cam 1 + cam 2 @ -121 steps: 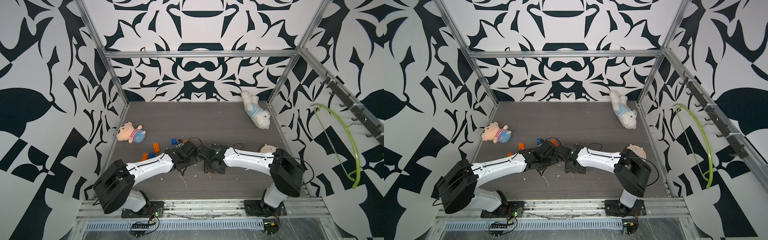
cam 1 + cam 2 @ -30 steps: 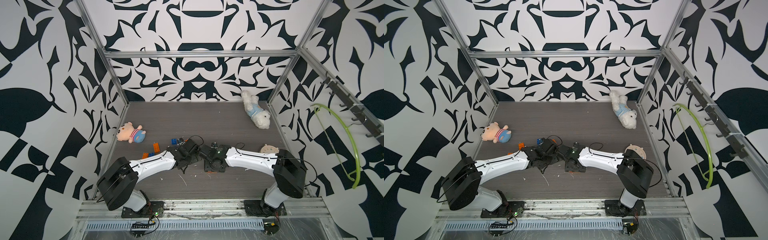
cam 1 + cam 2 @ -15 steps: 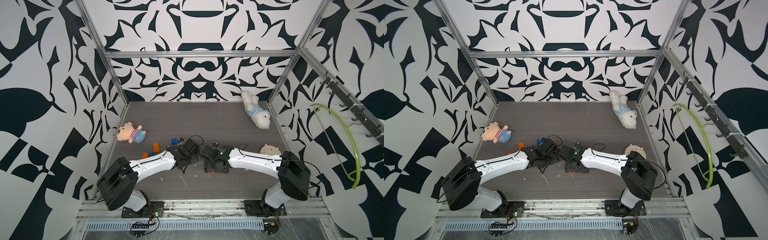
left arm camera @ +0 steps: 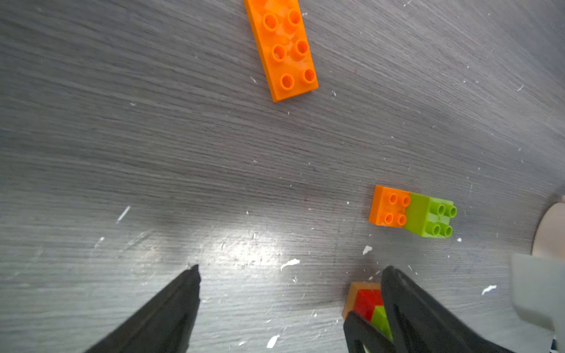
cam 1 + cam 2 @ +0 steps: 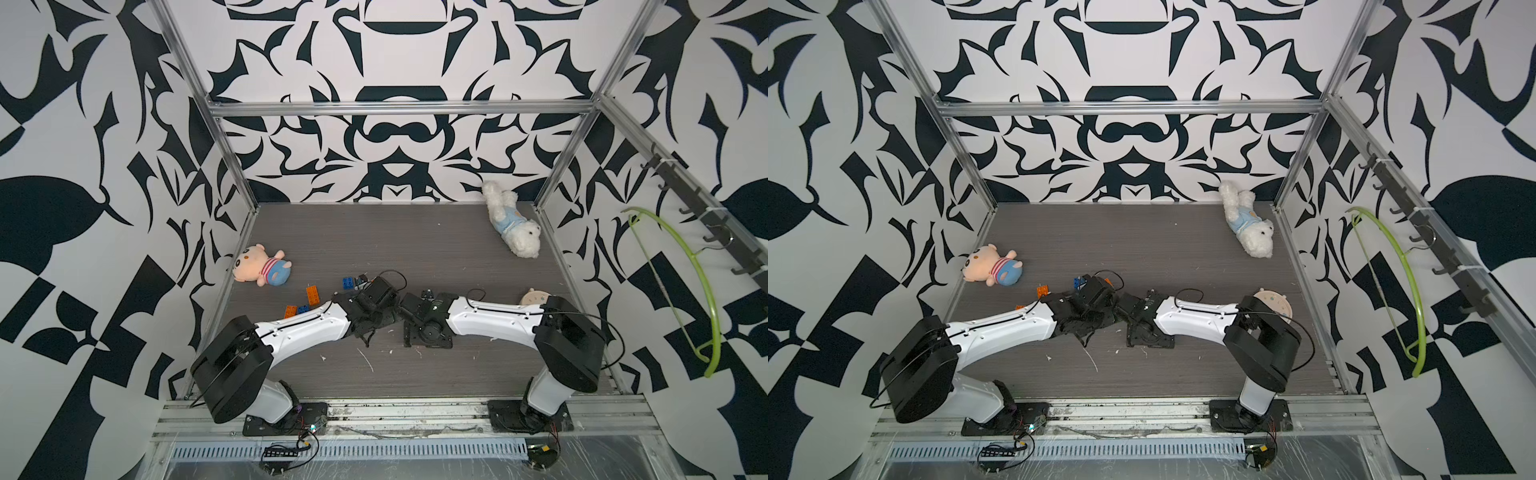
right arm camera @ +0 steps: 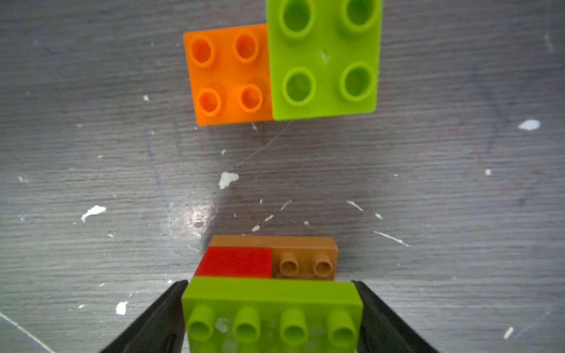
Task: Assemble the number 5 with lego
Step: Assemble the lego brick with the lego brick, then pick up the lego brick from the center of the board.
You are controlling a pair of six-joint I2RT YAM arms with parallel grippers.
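Observation:
A lime green oblong lego brick (image 6: 272,318) sits on a red brick (image 6: 235,262) and a brown brick (image 6: 305,259). My right gripper (image 6: 269,282) straddles it lengthwise, open, one finger close beside each end. An orange square brick (image 6: 227,75) touches a taller lime green square brick (image 6: 324,58) just beyond. My left gripper (image 4: 290,269) is wide open over bare floor, one finger beside the stack (image 4: 363,299). A long orange brick (image 4: 282,49) lies farther off. In a top view the left gripper (image 5: 370,328) and right gripper (image 5: 409,332) nearly meet.
Loose orange (image 5: 312,296) and blue (image 5: 349,282) bricks lie behind the left arm. A pink plush doll (image 5: 259,270) lies by the left wall and a white plush dog (image 5: 513,228) at the back right. A round tan object (image 5: 536,297) sits behind the right elbow.
Over the last second the right arm's elbow has swung slightly to the left while its wrist stayed over the stack. The left arm has barely moved.

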